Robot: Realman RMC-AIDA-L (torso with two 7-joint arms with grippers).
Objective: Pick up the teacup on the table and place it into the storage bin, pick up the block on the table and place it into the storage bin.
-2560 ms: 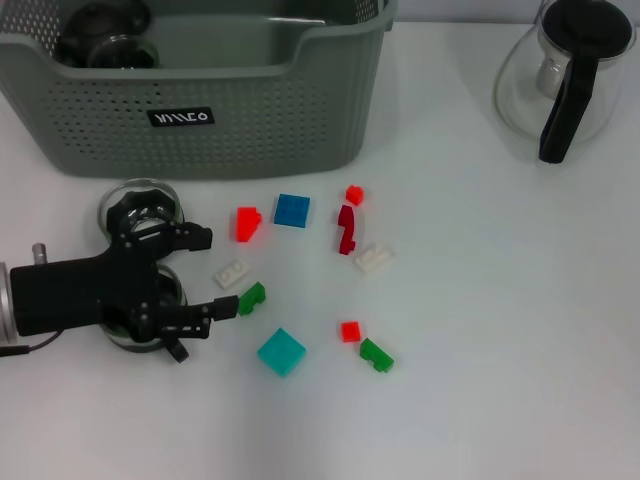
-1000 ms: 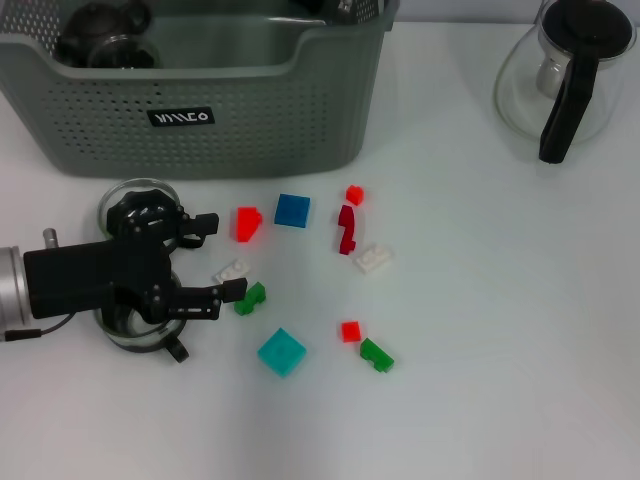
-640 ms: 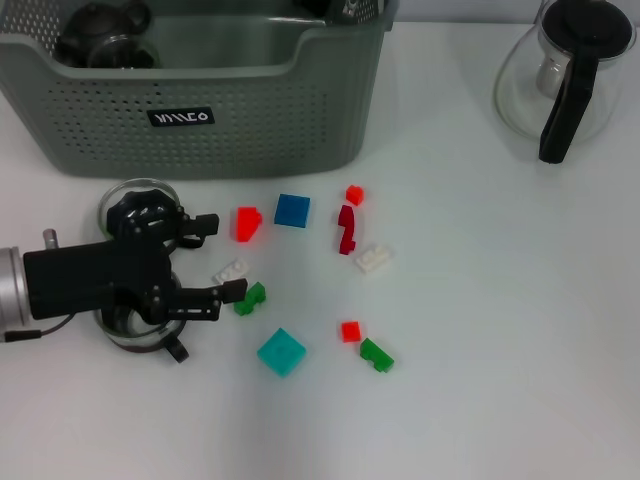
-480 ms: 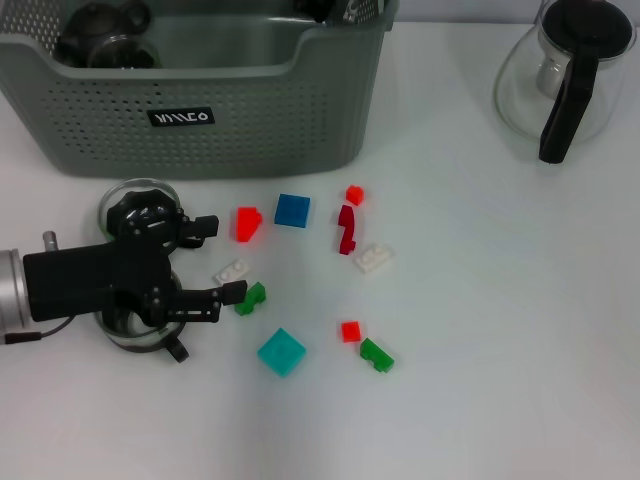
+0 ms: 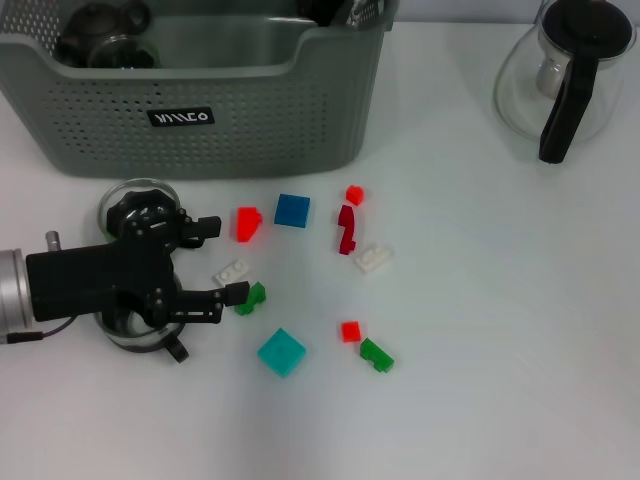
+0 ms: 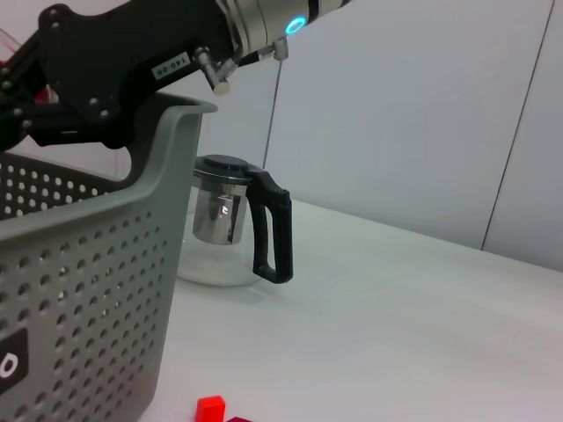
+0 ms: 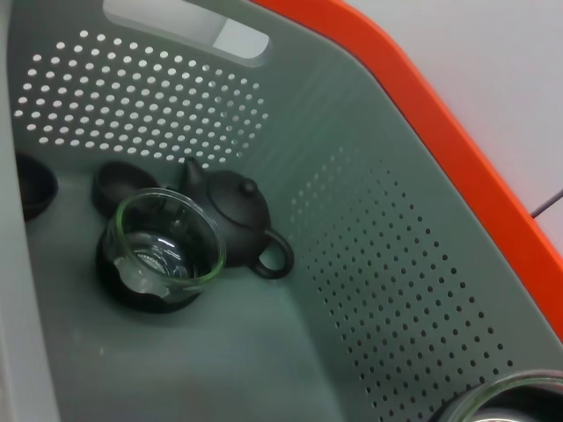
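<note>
My left tool point(image 5: 218, 262) hovers near the bench's left edge, fingers spread well above the white block point(image 5: 231, 270) (green one on the table below the lower finger), waiting still above the table.

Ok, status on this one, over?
Left tool open, hovering above white block. Right tool over storage bin. Green block on the table, well below one fingertip.

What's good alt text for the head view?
The left hand, open, hovers above a white table over a glass teacup, fingers above a small white block. Coloured blocks are scattered beside it, a grey storage bin behind, a glass pitcher far right.
</note>
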